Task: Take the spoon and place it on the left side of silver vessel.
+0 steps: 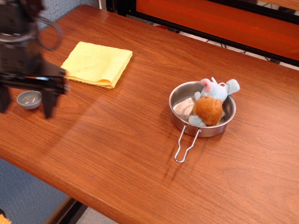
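Observation:
The spoon's grey round bowl (29, 99) shows at the left of the wooden table; its light-blue handle is hidden behind my gripper. My gripper (23, 103) hangs over the spoon with its two black fingers spread wide, one on each side of the bowl, open and empty. The silver vessel (182, 95), a shallow steel pan with a long wire loop handle (185, 144), sits right of centre, far from the gripper.
A blue-and-brown plush toy (210, 105) lies inside the pan. A folded yellow cloth (97, 63) lies behind and to the right of the spoon. The table's front edge runs close below the spoon. An orange and black frame stands behind the table.

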Tool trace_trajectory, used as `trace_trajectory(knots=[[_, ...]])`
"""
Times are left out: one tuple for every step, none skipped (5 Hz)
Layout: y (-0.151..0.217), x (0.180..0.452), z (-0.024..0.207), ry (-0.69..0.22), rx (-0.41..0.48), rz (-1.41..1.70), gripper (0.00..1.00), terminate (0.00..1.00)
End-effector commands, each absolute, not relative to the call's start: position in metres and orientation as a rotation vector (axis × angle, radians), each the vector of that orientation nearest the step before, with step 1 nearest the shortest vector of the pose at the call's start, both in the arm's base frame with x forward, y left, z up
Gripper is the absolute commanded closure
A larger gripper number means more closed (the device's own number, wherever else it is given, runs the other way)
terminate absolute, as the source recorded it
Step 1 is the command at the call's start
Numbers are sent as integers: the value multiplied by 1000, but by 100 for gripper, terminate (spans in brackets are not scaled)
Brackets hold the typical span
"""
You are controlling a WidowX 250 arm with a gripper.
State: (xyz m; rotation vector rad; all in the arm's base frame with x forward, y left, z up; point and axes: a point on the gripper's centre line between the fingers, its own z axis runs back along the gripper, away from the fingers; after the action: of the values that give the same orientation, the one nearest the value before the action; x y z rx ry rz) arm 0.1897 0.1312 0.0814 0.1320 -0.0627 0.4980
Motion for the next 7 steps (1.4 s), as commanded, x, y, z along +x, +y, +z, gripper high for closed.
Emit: trace_trajectory(knots=[[196, 211, 78, -162, 189, 528, 0, 0], [212, 234, 73, -197, 207, 525, 0, 0], [216, 255, 76, -233, 185, 495, 0, 0], [220, 266, 66, -248, 164, 512, 0, 0], [215, 273, 59, -224, 135, 535, 0, 0], [208, 275, 50, -194, 115, 516, 0, 0], [204, 277, 50, -221, 87, 531, 0, 0]])
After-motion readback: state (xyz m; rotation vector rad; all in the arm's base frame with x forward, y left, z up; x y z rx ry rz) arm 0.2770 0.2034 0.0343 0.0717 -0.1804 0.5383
